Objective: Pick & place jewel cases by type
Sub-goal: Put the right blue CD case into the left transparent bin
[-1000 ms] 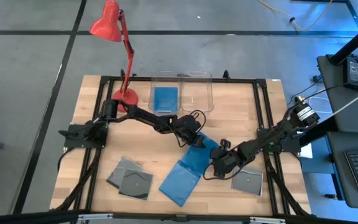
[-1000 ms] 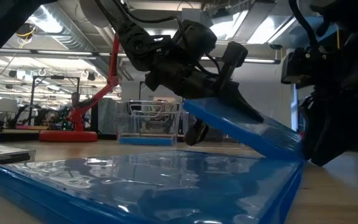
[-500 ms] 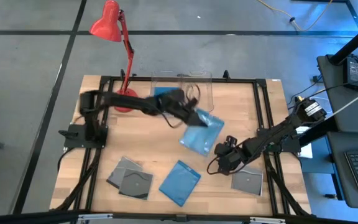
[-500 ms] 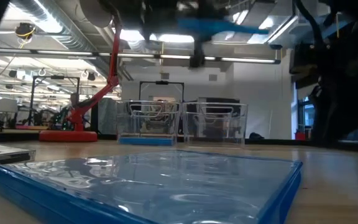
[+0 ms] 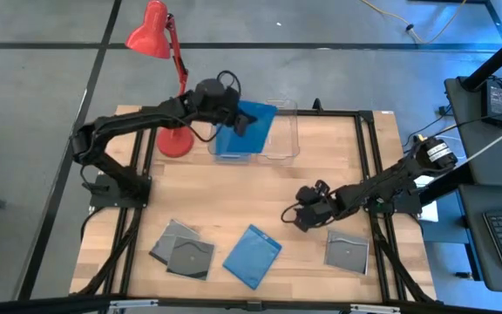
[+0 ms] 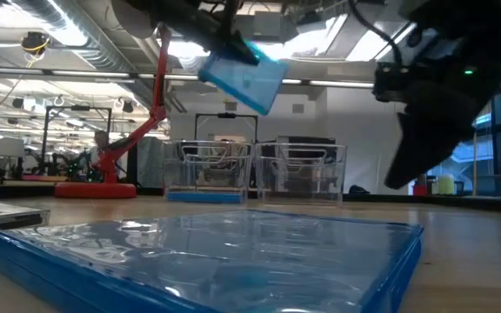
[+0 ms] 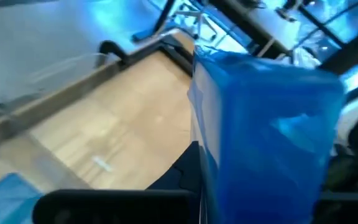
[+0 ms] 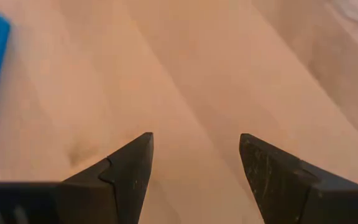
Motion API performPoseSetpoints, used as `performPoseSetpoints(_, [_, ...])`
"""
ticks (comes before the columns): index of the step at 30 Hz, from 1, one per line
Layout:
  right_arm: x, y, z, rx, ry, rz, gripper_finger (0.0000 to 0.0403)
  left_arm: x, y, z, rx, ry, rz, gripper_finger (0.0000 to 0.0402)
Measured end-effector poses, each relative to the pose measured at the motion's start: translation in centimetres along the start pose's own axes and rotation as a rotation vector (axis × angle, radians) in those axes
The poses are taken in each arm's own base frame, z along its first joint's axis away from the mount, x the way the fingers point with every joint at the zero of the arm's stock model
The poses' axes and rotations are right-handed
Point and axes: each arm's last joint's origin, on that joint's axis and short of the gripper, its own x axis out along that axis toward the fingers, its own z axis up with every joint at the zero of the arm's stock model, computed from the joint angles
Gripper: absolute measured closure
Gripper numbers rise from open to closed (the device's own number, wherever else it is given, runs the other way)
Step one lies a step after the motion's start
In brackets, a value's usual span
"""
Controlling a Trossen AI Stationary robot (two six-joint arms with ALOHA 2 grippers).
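- High view: left hand (image 5: 238, 118) clamped on a blue jewel case (image 5: 253, 120), carried in the air above the left clear bin (image 5: 230, 139); another blue case (image 5: 231, 137) lying flat inside that bin; right clear bin (image 5: 279, 131) just beside it.
- Also from above: third blue case (image 5: 253, 255) flat on the wooden surface (image 5: 225, 196) near the front edge; two overlapping grey-black cases (image 5: 184, 251) front left; one more grey-black case (image 5: 347, 252) front right; red lamp (image 5: 159, 52) at the back left corner.
- Right hand (image 5: 298, 215) low over bare wood in the right half, between the front blue case and the right grey-black one, touching neither.
- Right wrist view: both dark fingers (image 8: 129, 165) spread wide apart, nothing between them, only wood beyond and a blue edge at one side.
- Low view: held case (image 6: 243, 80) tilted, well above both bins (image 6: 207, 172); front blue case (image 6: 216, 252) filling the foreground.
- Left wrist view: blue case (image 7: 263, 137) close up, blocking most of the view; wood beyond it.
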Motion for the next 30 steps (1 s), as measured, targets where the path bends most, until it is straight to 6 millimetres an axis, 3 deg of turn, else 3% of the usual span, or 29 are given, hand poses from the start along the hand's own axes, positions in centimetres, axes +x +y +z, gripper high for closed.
performPoseSetpoints(5, [0.6, -0.5, 1.5, 0.042, -0.051, 0.014, 0.016, 1.4, 4.2, -0.8, -0.062, 0.078, 0.147, 0.0385])
performPoseSetpoints(11, [0.9, -0.7, 2.6, 0.065, -0.097, 0.035, 0.016, 1.4, 8.3, -2.4, -0.213, 0.114, 0.25, 0.0385])
performPoseSetpoints(15, [1.0, -0.9, 3.0, 0.042, -0.114, 0.04, 0.016, 1.3, 10.1, -3.6, -0.274, 0.13, 0.289, 0.0385])
performPoseSetpoints(23, [1.5, -1.7, 3.7, 0.063, -0.12, 0.012, 0.016, 1.4, 11.1, -4.8, -0.296, 0.117, 0.359, 0.0384])
performPoseSetpoints(30, [1.8, -2.4, 4.2, 0.09, -0.126, -0.006, 0.016, 1.6, 10.5, -5.0, -0.241, 0.1, 0.408, 0.0384])
